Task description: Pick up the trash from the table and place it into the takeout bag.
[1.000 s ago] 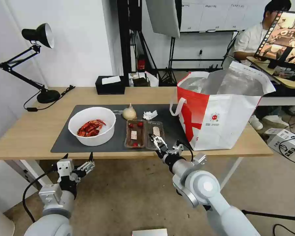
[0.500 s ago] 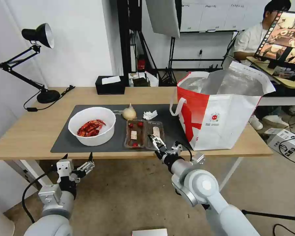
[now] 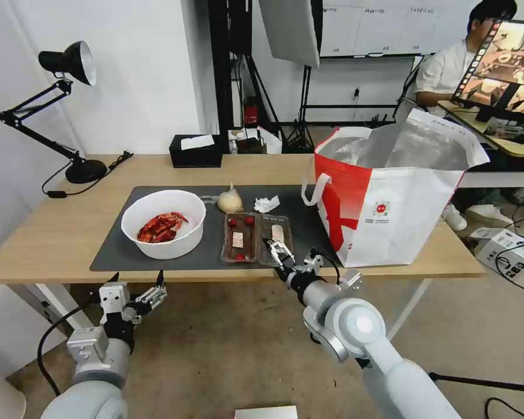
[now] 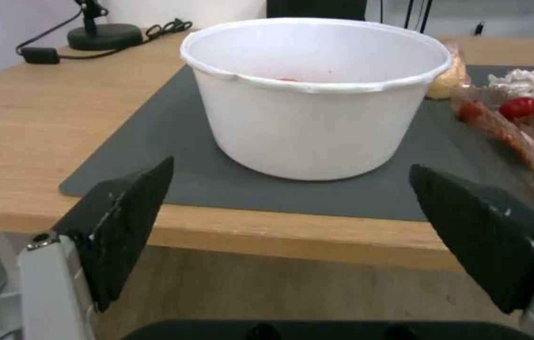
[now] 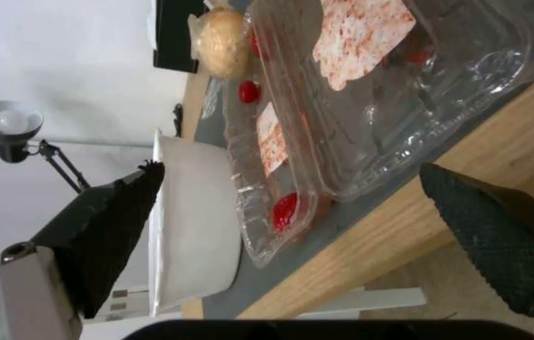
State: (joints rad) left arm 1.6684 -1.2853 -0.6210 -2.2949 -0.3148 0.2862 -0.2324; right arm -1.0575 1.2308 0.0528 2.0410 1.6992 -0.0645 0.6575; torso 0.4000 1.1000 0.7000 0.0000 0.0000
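Observation:
On the table (image 3: 58, 233), the dark mat (image 3: 116, 250) carries the trash. There is a white bowl (image 3: 164, 224) of red shells, a clear clamshell box (image 3: 255, 237) with tomatoes, a knotted beige bag (image 3: 230, 201) and a crumpled tissue (image 3: 266, 203). The takeout bag (image 3: 390, 203) stands open at the right end. My right gripper (image 3: 275, 247) is open at the table's near edge, just at the clamshell box (image 5: 393, 94), with its jaws apart and nothing between them. Below the table edge, my left gripper (image 3: 137, 283) is open and faces the bowl (image 4: 314, 94) from in front.
A black desk lamp (image 3: 70, 64) stands at the table's far left. Its base and cable (image 3: 87, 171) lie nearby. A black tissue box (image 3: 196, 151) sits at the back edge. Behind the bag to the right is a desk with a monitor (image 3: 506, 64), and cables and a box (image 3: 506, 244) lie on the floor.
My right gripper has crept slightly forward toward the clamshell box. The left gripper and the table's things have stayed put.

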